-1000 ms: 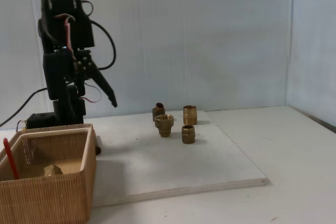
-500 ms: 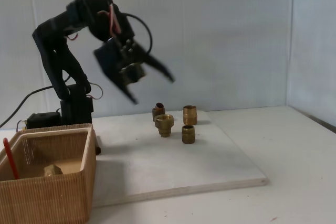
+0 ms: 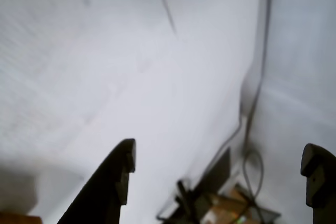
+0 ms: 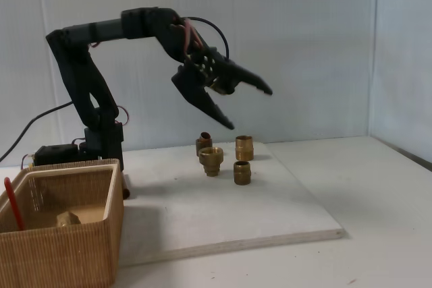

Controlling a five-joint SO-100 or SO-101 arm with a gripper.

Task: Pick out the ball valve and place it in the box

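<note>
1. Gripper (image 4: 250, 108) up in the air above 4 brass fittings (image 4: 210, 160), jaws spread wide, nothing between them.
2. Ball valve (image 4: 13, 204) down inside the box (image 4: 67, 254) at lower left of the fixed view, red lever leaning on the left wall, brass body on the box floor.
3. Fittings clustered on the white board (image 4: 223, 214), well apart from the box.
4. Wrist view: blurred pale surface between 2 dark fingers (image 3: 113, 182), far apart.
</note>
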